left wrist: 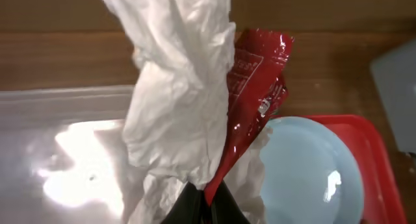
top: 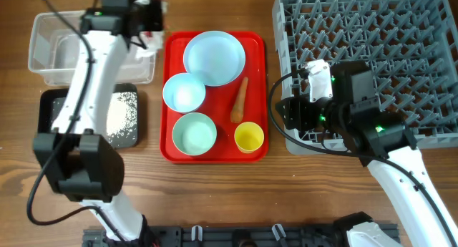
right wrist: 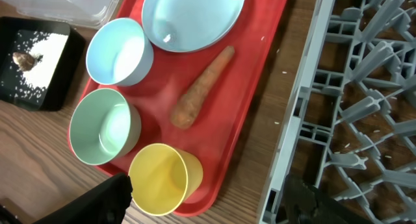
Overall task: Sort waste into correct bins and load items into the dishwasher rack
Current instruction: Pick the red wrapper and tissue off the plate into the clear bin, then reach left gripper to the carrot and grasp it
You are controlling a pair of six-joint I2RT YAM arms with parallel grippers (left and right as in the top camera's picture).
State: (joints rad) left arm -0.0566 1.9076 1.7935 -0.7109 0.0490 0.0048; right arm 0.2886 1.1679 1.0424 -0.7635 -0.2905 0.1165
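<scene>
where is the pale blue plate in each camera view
Overhead: the pale blue plate is upper middle, at the far end of the red tray.
Left wrist: the plate is lower right, partly hidden by the white tissue and red wrapper.
Right wrist: the plate is top centre, cut by the top edge.
Shared landmark: the red tray under it in all three.

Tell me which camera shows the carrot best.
The right wrist view: the carrot lies large and unobstructed on the red tray. The overhead view shows the carrot whole but small. The left wrist view misses it.
</scene>
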